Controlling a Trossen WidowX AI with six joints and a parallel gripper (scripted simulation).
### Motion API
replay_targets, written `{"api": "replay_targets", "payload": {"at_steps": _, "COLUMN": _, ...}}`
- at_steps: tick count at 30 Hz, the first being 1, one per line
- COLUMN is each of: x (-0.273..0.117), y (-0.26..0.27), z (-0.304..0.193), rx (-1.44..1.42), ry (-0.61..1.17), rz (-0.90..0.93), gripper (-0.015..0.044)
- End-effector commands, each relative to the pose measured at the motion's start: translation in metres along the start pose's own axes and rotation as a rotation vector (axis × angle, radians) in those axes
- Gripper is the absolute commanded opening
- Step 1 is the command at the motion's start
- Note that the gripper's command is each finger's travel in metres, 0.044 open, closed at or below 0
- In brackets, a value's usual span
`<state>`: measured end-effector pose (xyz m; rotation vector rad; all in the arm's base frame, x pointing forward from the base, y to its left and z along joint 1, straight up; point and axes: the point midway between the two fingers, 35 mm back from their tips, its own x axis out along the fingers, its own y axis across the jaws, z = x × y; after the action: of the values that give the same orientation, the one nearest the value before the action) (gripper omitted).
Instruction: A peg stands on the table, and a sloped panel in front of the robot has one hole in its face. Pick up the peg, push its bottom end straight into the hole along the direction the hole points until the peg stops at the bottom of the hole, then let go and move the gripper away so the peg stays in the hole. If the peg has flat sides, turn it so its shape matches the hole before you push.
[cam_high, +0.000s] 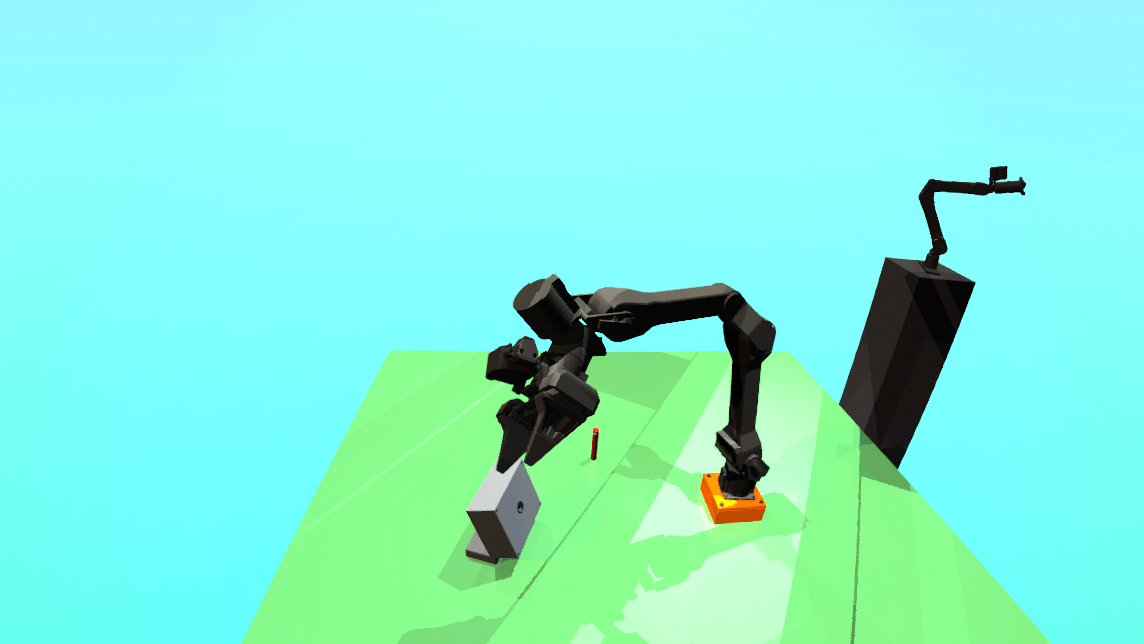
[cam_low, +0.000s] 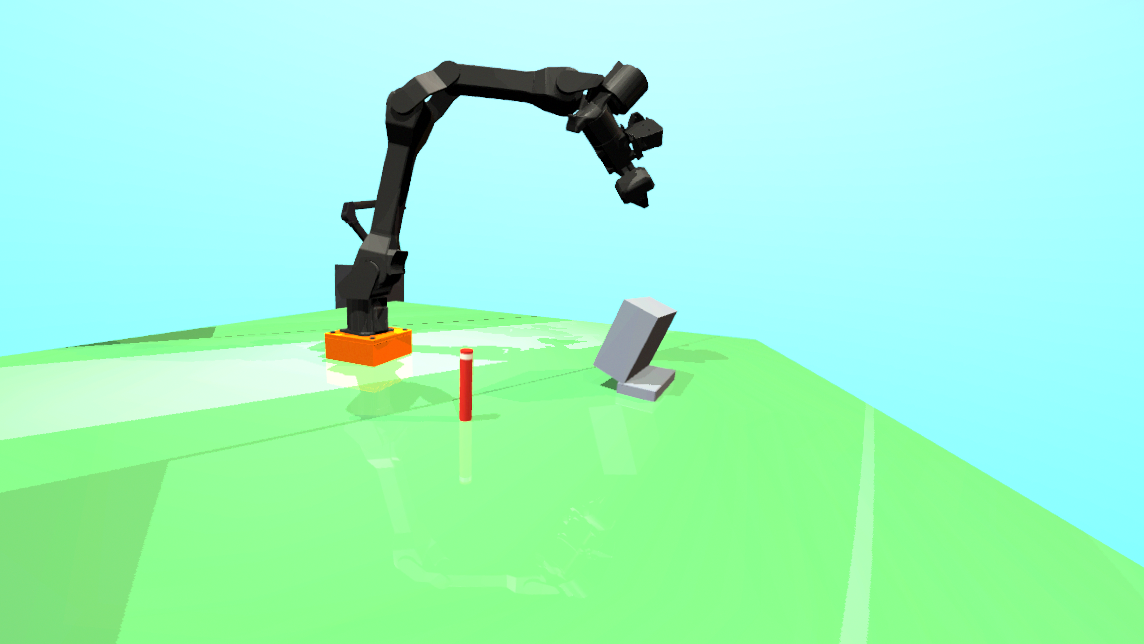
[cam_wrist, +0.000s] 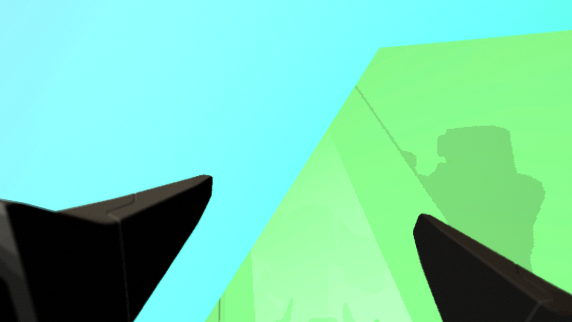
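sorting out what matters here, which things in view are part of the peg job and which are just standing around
Part of the job:
- red peg, upright on the table, not yet picked up
- grey sloped panel with its hole
- gripper, open and empty, high above the panel

Just standing around:
- tall black block at the table edge
- small camera arm on top of it

- gripper (cam_high: 516, 464) open, nothing held, fingers (cam_high: 505, 457) pointing down above grey panel (cam_high: 504, 508)
- red peg (cam_high: 594, 444) upright on green bench (cam_high: 384, 512), well away from the gripper
- orange base (cam_high: 732, 501) well apart from the panel
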<state>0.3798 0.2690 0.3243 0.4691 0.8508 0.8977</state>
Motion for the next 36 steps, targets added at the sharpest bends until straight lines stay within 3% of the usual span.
{"api": "replay_targets", "payload": {"at_steps": 1, "x": -0.005, "y": -0.024, "z": 0.000, "rx": 0.132, "ry": -0.009, "rz": -0.064, "gripper": 0.0440}}
{"api": "replay_targets", "payload": {"at_steps": 36, "x": -0.105, "y": -0.215, "z": -0.045, "rx": 1.380, "ry": -0.340, "rz": -0.581, "gripper": 0.0440}}
